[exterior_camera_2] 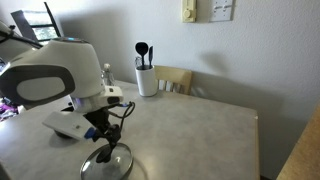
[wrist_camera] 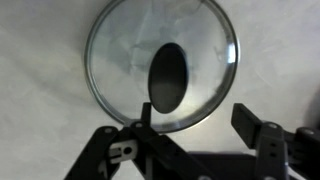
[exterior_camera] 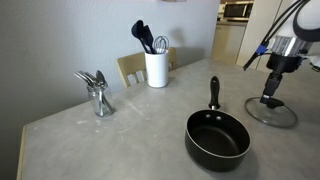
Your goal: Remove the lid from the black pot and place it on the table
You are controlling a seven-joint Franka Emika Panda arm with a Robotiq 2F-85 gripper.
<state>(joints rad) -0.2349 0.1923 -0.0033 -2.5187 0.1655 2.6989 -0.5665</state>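
Flat on the table, the lid lies directly beneath the gripper, whose jaws stand wide open and empty, well apart from the uncovered black pot, with the utensil crock farther off.

My arm comes in from the edge of an exterior view and bends at the wrist, so that my hand points straight down. The two dark fingers stand well apart in the wrist view, jaws wide and nothing caught between them. In both exterior views the hand hangs upright under the bulky white links of the arm, its tips low.
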